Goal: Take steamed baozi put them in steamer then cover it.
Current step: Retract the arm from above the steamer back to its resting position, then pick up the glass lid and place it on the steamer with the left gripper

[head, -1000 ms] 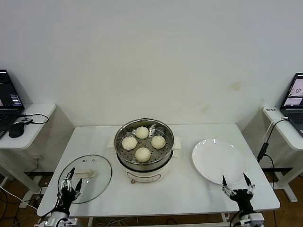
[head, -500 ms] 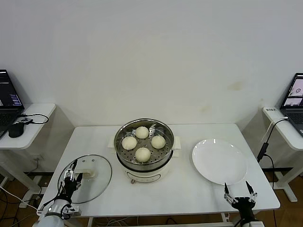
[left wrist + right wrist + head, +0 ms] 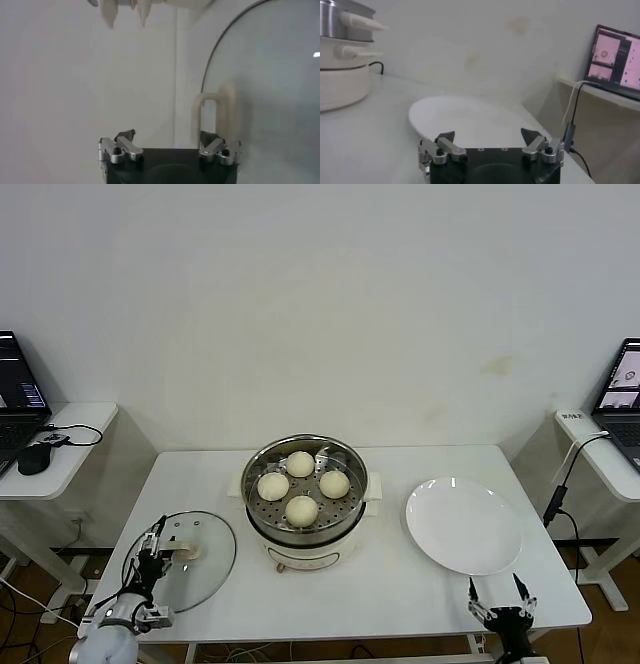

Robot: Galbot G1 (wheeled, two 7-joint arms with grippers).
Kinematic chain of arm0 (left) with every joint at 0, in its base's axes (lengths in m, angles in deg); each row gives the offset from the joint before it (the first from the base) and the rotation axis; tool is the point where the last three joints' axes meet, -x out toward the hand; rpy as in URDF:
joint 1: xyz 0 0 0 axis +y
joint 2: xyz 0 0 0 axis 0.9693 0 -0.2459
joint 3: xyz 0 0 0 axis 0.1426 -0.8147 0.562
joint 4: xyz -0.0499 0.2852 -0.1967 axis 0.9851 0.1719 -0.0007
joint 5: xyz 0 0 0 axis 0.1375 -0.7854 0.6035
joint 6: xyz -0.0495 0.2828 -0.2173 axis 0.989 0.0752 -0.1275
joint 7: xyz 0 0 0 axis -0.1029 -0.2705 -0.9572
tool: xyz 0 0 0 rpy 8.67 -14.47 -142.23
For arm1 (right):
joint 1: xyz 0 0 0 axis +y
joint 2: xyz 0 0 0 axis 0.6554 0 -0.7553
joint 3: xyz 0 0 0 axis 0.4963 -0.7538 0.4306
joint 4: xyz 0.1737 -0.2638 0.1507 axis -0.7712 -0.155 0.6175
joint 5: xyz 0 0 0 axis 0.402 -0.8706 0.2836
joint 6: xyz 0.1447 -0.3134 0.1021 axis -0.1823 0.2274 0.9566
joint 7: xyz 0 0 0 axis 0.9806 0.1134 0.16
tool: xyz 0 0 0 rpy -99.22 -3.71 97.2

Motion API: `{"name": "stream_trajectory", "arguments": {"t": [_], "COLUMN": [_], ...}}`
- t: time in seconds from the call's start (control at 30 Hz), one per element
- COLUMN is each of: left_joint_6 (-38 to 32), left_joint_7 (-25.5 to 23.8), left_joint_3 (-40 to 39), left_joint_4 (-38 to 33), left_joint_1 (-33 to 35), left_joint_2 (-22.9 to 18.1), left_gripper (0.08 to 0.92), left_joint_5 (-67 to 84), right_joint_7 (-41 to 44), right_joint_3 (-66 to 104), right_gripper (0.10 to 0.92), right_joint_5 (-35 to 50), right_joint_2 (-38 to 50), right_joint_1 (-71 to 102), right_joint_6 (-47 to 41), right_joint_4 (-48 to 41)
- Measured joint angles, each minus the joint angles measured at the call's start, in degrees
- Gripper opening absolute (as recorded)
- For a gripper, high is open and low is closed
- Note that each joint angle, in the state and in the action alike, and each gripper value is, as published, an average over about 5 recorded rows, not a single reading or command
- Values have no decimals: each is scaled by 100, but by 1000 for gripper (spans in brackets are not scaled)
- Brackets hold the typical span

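Observation:
Four cream-white baozi (image 3: pixel 301 485) sit on the perforated tray inside the steel steamer (image 3: pixel 258 519) at the table's middle. The glass cover (image 3: pixel 210 559) with its cream bar handle (image 3: pixel 183 548) lies flat on the table at the front left. My left gripper (image 3: pixel 152 562) is open, low over the cover's near-left part, just short of the handle; in the left wrist view the handle (image 3: pixel 216 111) stands ahead of one fingertip of the gripper (image 3: pixel 167 142). My right gripper (image 3: pixel 496 603) is open and empty at the table's front right edge, also seen in its wrist view (image 3: pixel 490 142).
A flat white plate (image 3: pixel 463 525) lies right of the steamer, just beyond my right gripper, and shows in the right wrist view (image 3: pixel 470 117). Side desks with laptops stand at the far left (image 3: pixel 18 392) and far right (image 3: pixel 622 394). A cable (image 3: pixel 558 494) hangs by the table's right edge.
My left gripper has moved forward over the cover toward its handle. My right gripper has drawn back and down toward the table's front edge, away from the plate.

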Motion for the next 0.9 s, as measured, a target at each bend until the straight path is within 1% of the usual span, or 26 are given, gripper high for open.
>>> {"name": "stream_trajectory", "arguments": {"t": [0.37,0.53,0.63,0.73,0.9], "left_joint_6": [-55,-113,-106,-69,85], "left_joint_7": [-70,22,83,108,69], "left_joint_3": [-39,14,59,120,284], "left_joint_4": [167,97,-17,-180,-590], "left_joint_1": [-80,-37,29,122,329], "left_joint_2": [21,28,65,120,233], "left_gripper": [389,242,174,152,152], "left_joint_5": [119,209,278,348,458], "right_joint_7": [26,28,30,37,45], "right_joint_3": [-75,-113,-126,-149,-201], "right_gripper": [823,823,823,823,823], "right_joint_5": [-34,-75,-93,-94,-102], "right_joint_2": [17,27,54,81,97], "right_joint_1": [-8,-2,16,49,80], "right_joint_6": [-56,-38,-24,-19,-16], "right_joint_4": [-3,-8,-5,18,63]}}
